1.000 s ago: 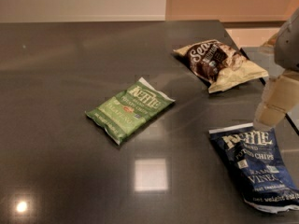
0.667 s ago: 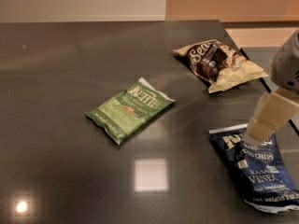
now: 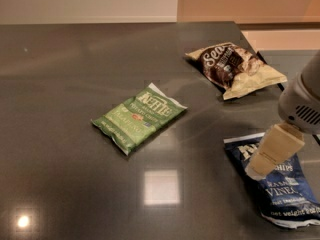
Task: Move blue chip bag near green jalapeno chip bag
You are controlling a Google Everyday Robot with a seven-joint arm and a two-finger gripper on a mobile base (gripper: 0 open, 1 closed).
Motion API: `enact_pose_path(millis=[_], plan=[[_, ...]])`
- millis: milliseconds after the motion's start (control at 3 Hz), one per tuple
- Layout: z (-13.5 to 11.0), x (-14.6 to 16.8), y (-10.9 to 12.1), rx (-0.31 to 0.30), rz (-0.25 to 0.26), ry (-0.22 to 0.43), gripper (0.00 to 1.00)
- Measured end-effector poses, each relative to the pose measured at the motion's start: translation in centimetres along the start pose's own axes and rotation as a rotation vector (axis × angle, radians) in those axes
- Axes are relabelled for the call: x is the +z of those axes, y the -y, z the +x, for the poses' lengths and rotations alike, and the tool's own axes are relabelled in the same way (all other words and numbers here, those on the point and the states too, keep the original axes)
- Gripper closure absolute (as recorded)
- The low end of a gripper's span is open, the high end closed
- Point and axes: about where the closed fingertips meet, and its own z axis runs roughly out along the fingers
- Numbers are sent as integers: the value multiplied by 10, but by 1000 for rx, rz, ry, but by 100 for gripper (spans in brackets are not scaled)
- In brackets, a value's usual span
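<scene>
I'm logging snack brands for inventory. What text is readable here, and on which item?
"KETTLE": green jalapeno chip bag; the smaller print is blurred.
"Sea": brown-and-tan bag; the rest is unreadable.
"VINE", partial: blue chip bag; other lettering is blurred, and the hand at right hides its upper part.

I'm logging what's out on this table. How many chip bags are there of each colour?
Green: 1, the green jalapeno chip bag, in the middle.
Blue: 1, the blue chip bag, at the near right, with the tool over its upper left part.
Brown-and-tan: 1, the brown-and-tan bag, at the far right.
Total: 3 bags.
</scene>
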Motion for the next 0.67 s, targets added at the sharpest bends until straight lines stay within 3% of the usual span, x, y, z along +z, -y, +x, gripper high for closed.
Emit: enact_pose_path(millis=[667], plan=[[29, 33, -9, 96, -29, -74, 0]])
